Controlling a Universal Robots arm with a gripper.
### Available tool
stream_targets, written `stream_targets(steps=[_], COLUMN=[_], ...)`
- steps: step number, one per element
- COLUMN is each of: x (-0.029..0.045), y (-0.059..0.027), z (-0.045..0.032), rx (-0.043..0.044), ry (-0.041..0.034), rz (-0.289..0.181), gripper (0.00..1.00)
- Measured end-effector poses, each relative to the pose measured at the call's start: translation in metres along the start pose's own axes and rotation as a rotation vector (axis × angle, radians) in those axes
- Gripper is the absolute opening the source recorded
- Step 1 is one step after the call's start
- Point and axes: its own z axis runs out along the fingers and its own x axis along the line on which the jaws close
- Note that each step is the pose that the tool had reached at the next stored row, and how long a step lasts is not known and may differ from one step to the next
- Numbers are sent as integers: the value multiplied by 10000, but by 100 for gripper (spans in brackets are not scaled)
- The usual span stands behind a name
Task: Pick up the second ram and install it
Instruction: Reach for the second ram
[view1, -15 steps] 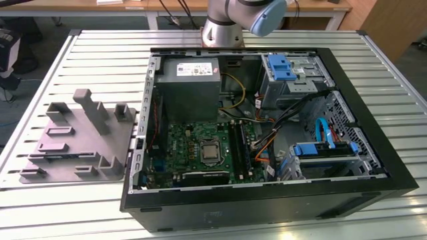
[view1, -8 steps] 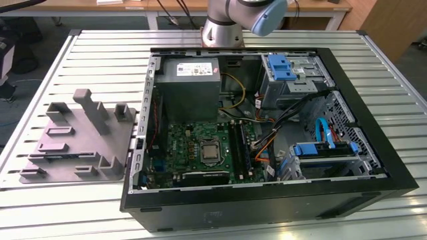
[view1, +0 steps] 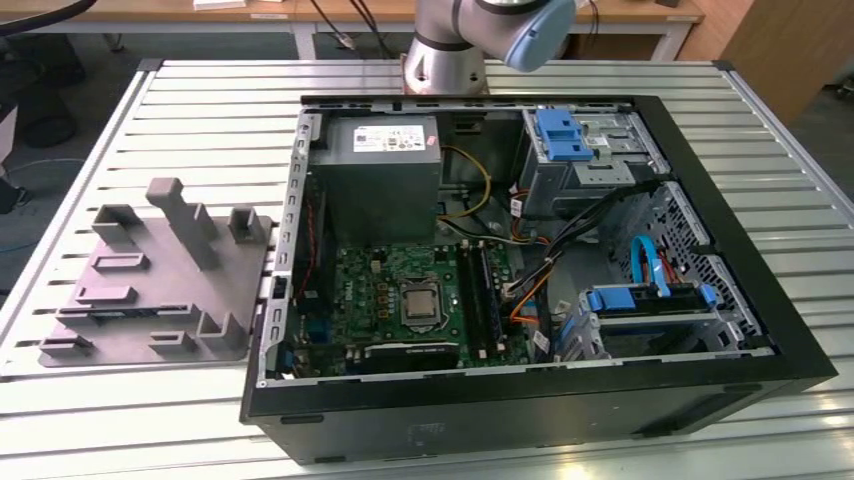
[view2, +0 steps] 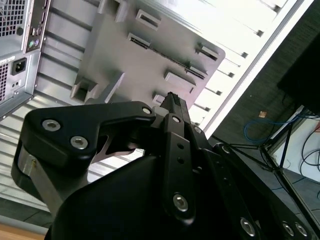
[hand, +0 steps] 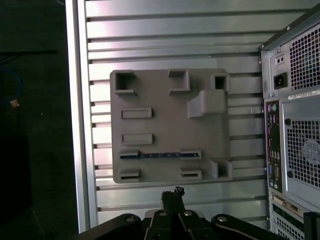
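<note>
The second ram (hand: 155, 155) is a thin dark stick standing on its long edge in the slots of two low blocks on the grey holder plate (hand: 165, 120). In the exterior view the ram (view1: 131, 311) and its plate (view1: 230, 272) sit on the slatted table at the exterior view's left, beside the open computer case. In the second wrist view the ram (view2: 167, 56) shows as a dark line across the plate (view2: 112, 47). My gripper (hand: 172, 192) hovers well above the table, over the plate near the ram, fingers shut with nothing between them. The second wrist view shows the same shut gripper (view2: 173, 98).
The open case (view1: 534, 405) holds the green motherboard (view1: 380, 290) with long black slot rails (view1: 478, 290). The case's rear panel (hand: 295, 100) stands close to the plate. Tall grey blocks (view1: 180, 215) rise from the plate. The table edge (hand: 75, 125) runs beyond it.
</note>
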Motion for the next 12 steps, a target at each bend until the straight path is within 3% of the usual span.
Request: stream_targets(steps=[8,12], x=[-10,-14], y=[-124,-180], z=[-1,6], rx=[129,141], ry=[-9,-10], rz=[-4,-5], gripper=[10,10])
